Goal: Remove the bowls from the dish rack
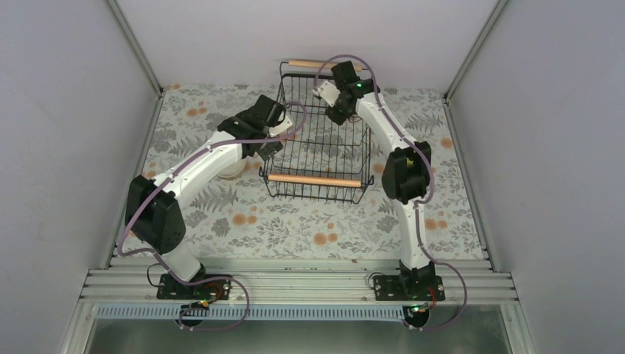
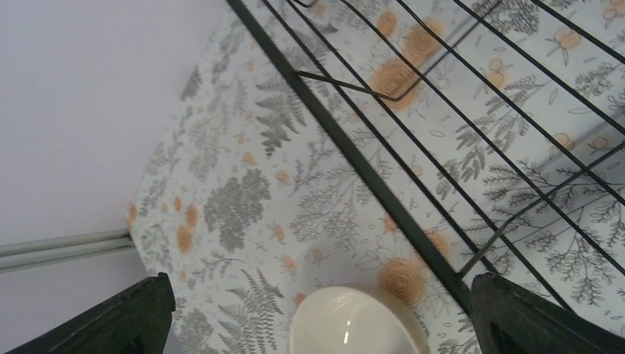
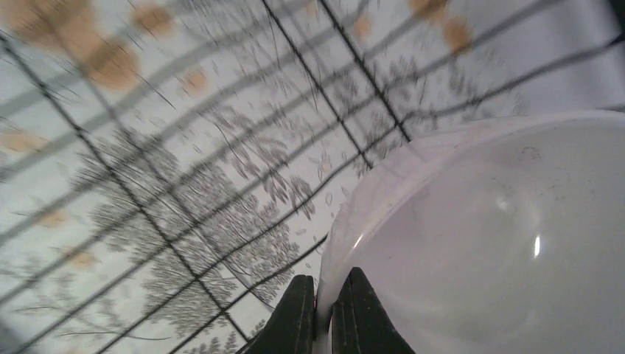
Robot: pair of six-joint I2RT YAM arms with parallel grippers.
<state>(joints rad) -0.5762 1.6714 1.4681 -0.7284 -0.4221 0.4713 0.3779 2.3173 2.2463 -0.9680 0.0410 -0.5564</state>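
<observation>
The right claw (image 3: 322, 299) is pinched on the rim of a white bowl (image 3: 479, 243) in the 1 o'clock corner of the dish rack (image 1: 315, 180). The left claw (image 2: 322, 295) gapes empty at its 9 o'clock. Thin rim grip, so the bowl might swing, snag wire, slip out.

The white-and-black left arm (image 1: 199, 166) bends at its elbow and reaches forward and to the right. Its left gripper (image 2: 322, 295) points down with black fingers (image 2: 125, 317) spread wide, holding nothing. The right arm (image 1: 383, 125) stretches far, leaning left from its elbow. The right gripper (image 3: 320, 313) is pinched onto the rim of a pale glossy bowl (image 3: 479, 243).
</observation>
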